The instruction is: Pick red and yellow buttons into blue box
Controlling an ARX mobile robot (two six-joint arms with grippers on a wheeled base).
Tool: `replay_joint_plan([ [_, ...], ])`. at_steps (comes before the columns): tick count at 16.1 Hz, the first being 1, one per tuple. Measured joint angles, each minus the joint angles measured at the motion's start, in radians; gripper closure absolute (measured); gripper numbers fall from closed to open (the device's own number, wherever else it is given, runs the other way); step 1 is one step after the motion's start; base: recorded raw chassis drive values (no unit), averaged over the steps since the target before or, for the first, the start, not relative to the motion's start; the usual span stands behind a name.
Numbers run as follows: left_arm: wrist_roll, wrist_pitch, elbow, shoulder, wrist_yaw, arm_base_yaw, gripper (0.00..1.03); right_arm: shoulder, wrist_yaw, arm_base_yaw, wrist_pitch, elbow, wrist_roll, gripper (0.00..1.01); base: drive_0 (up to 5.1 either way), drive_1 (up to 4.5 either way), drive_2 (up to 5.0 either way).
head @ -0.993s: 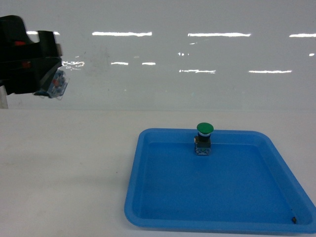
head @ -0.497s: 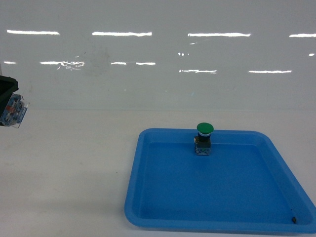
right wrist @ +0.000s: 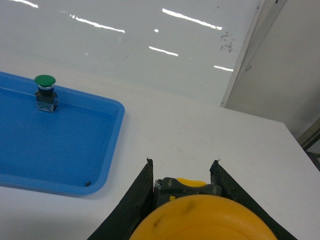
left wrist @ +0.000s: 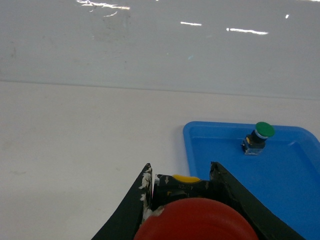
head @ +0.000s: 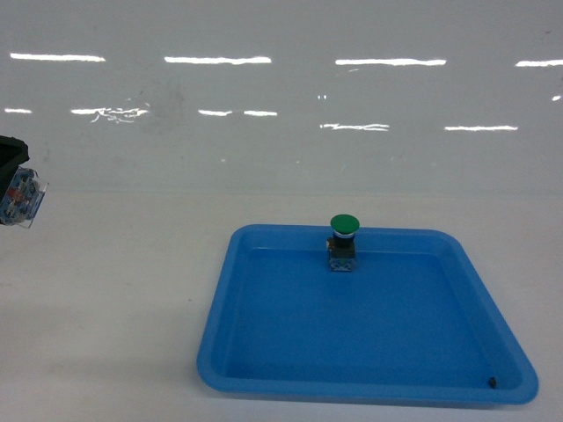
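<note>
My left gripper (left wrist: 181,172) is shut on the red button (left wrist: 195,221); its red cap fills the bottom of the left wrist view, with the black body pinched between the fingers. In the head view that gripper (head: 10,180) shows only at the far left edge, above the table, with the button's clear body (head: 23,200) sticking out. My right gripper (right wrist: 183,170) is shut on the yellow button (right wrist: 200,220), held above bare white table to the right of the tray. The right gripper does not show in the head view. The blue box is out of view.
A shallow blue tray (head: 352,352) lies on the white table, with a green-capped button (head: 343,240) standing upright near its far rim. A small dark speck (head: 493,381) sits in the tray's near right corner. A glossy white wall runs behind the table.
The left gripper with the red button has swung left to the edge of the head view. The tray and green button now sit slightly further left in that view.
</note>
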Motion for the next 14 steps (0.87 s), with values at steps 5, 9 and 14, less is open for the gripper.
replay_joint_plan([
  [5, 0.0, -0.001, 0.0, 0.0, 0.0, 0.0, 0.73, 0.0, 0.0, 0.0, -0.002, 0.0, 0.0, 0.72, 0.0, 0.0, 0.0],
  [9, 0.0, -0.001, 0.0, 0.0, 0.0, 0.0, 0.73, -0.002, 0.001, 0.0, -0.001, 0.0, 0.0, 0.72, 0.0, 0.0, 0.0],
  [14, 0.0, -0.001, 0.0, 0.0, 0.0, 0.0, 0.73, -0.003, 0.001, 0.0, 0.002, 0.0, 0.0, 0.72, 3.0, -1.46, -1.5],
])
